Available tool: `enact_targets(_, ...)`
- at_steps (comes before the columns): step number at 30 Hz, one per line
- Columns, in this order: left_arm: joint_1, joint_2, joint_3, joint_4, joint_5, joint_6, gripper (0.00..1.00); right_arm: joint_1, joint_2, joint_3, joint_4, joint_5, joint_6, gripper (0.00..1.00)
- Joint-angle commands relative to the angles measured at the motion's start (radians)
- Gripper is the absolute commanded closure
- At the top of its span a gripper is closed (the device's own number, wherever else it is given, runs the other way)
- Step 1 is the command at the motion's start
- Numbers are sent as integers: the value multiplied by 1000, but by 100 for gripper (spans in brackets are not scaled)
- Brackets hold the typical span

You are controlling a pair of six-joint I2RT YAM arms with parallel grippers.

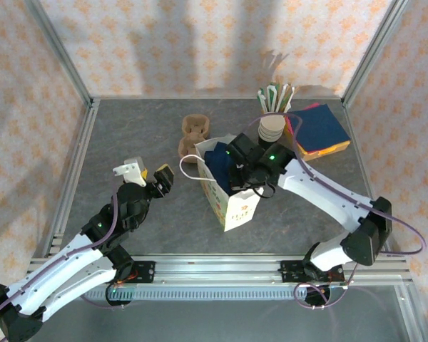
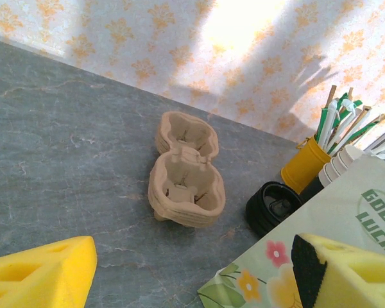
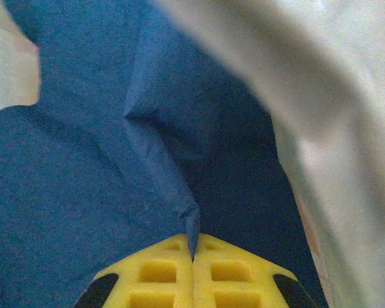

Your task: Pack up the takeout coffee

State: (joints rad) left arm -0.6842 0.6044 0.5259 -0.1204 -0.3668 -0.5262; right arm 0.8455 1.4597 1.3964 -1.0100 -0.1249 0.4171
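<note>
The takeout coffee cups are stacked at back right. A white paper bag [image 1: 232, 203] with a flower print stands mid-table, its mouth open upward. My right gripper [image 1: 235, 169] reaches down into that mouth. In the right wrist view the right gripper [image 3: 192, 255] is shut on a fold of blue paper napkin [image 3: 109, 135], with the bag's pale inner wall [image 3: 333, 128] to its right. My left gripper [image 1: 147, 174] hangs open left of the bag and holds nothing. In the left wrist view the left gripper [image 2: 192, 282] faces the bag's printed corner [image 2: 276, 276].
A brown pulp cup carrier [image 1: 194, 135] [image 2: 183, 173] lies behind the bag. A black round lid stack [image 2: 273, 206] sits beside the bag. A stack of cream-rimmed cups [image 1: 271, 128], a yellow straw holder [image 2: 305, 165] and coloured napkins [image 1: 317, 128] stand back right.
</note>
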Motion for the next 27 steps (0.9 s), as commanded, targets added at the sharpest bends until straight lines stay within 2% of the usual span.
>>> enact_targets(1,9,-2,-18,25,-2,-12,19,21,26,30,-69,56,11,100)
enact_targets(4,9,-2,-26,33,2,-14,19,23,32,44,-65,52,19,100)
enact_targets(7,9,0,-35,39,6,-16,19,22,37,82,-76,55,16,93)
enact_targets(11,10,0,-35,33,6,-17,19,23,28,147,-72,58,9,78)
enact_targets(18,9,-14,-24,23,-10,-8,19,22,12,279,-55,79,-13,59)
enact_targets(24,9,-18,3,-1,-31,15,18,22,-22,351,1,112,-24,56)
enact_targets(27,9,-24,19,-8,-57,36,18,20,-53,361,35,167,-30,54)
